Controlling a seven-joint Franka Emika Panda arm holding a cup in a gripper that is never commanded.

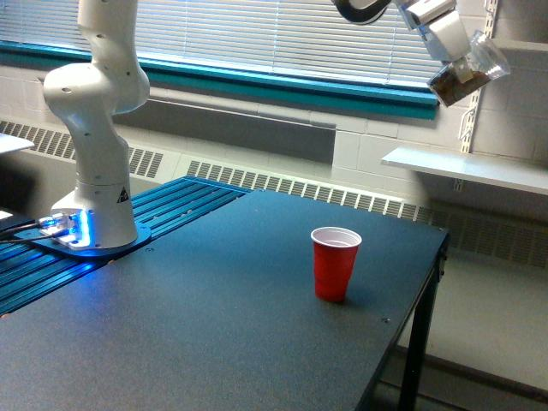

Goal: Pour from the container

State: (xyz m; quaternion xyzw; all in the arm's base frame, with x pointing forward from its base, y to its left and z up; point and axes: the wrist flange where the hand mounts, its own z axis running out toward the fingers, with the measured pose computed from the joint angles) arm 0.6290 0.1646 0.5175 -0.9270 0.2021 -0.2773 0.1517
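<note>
Container (467, 73), clear with brown bits inside, is clamped tilted in the gripper (452, 53) high at the exterior view's upper right, well above the upright red cup (335, 263) on the table (214, 334).

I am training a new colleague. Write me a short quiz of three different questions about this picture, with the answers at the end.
1. True or false: the clear container is standing on the table.
2. Multiple choice: where is the red cup? A) held in the claw B) upright on the table C) lying on its side on the shelf
3. Short answer: what shows inside the clear container?

Key
1. False. The claw holds it high in the air, tilted, toward the exterior view's upper right.
2. B
3. Brown bits, gathered at its lower end.
</note>
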